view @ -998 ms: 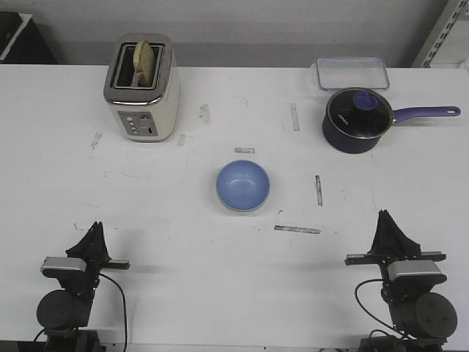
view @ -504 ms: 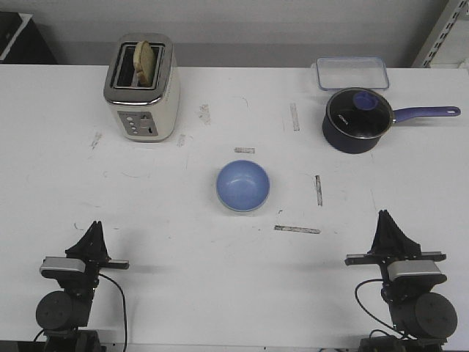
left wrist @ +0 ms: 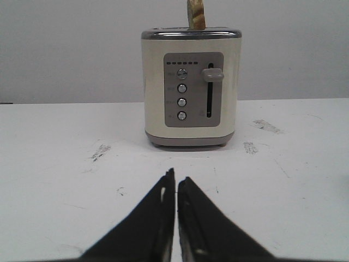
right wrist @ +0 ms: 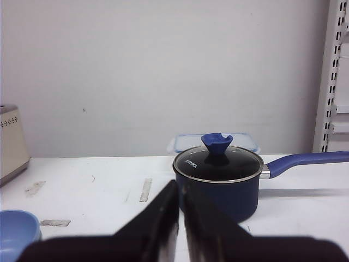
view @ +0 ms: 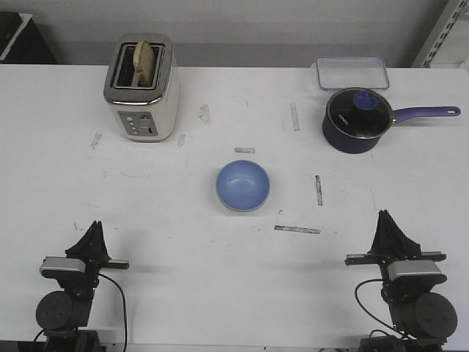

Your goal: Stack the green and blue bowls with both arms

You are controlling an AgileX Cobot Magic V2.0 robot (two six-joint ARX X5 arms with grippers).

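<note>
Centrally, the blue bowl sits on the table. Left gripper and right gripper are both clenched, holding nothing

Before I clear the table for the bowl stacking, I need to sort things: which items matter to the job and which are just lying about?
For the job:
blue bowl, a pale rim showing under it
left gripper
right gripper

Lying about:
toaster with a bread slice
lidded saucepan
clear plastic container
</note>
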